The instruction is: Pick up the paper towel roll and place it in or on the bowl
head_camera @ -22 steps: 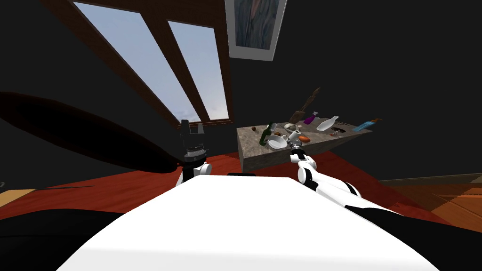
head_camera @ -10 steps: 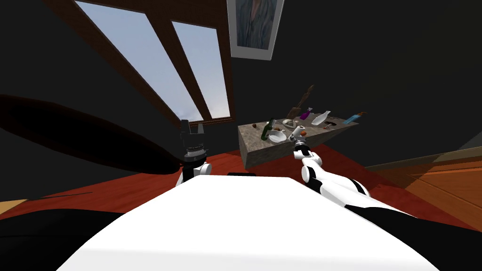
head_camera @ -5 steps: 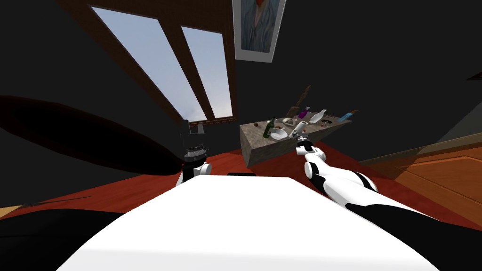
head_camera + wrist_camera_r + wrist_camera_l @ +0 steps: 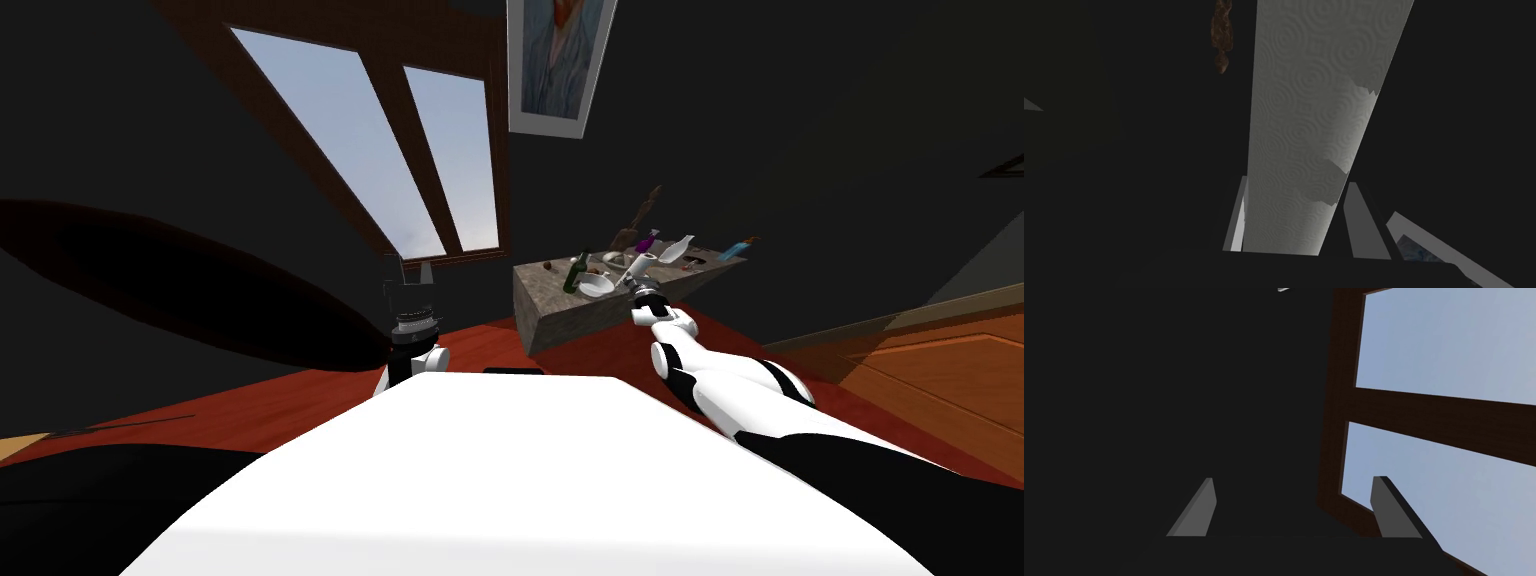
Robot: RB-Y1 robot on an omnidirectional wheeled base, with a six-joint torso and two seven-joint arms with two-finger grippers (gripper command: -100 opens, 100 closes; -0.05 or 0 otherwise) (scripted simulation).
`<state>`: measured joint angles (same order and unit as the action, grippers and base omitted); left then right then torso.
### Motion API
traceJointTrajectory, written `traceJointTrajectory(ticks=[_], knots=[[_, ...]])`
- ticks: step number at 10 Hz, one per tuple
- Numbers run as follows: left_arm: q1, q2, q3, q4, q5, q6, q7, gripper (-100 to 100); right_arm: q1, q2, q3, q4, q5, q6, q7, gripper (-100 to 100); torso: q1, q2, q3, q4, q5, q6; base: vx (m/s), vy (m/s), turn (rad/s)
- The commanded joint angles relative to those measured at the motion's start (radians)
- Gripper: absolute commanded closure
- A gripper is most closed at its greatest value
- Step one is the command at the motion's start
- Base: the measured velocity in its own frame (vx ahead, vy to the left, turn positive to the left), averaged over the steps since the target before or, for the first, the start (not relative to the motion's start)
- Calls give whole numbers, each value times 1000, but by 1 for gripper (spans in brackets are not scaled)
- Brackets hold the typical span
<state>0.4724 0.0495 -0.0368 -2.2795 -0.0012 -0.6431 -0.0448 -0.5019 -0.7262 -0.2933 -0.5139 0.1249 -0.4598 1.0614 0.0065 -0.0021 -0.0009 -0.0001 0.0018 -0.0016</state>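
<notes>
Two grippers: the left gripper, held upright, has its fingers wide apart. On the speckled stone counter, a dark green bottle stands beside the shallow white bowl. Just right of the bowl, the right gripper clamps the white embossed paper towel roll.

1. My head camera has swung and pulled back, so the table now looks smaller and further off than before.
2. The right gripper is now at the table's near edge.
3. The paper towel roll, earlier low beside the bowl, is now lifted and tilted, higher against the things behind it.
</notes>
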Motion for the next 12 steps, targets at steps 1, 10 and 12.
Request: traceJointTrajectory(ticks=[1,10,12], knots=[[0,0,0,0,0,0,0,0,-7,-20,40,0,-15,14,-19,100,0,0,0,0,0,0,38,74,58],[0,0,0,0,0,0,0,0,-46,-72,180,74,-22,51,-47,100,-4,-7,-5,-3,0,-1,65,29,52],[0,0,0,0,0,0,0,0,-47,-72,182,77,-21,50,-48,-100,-4,-3,-2,-2,0,0,3,1,1]])
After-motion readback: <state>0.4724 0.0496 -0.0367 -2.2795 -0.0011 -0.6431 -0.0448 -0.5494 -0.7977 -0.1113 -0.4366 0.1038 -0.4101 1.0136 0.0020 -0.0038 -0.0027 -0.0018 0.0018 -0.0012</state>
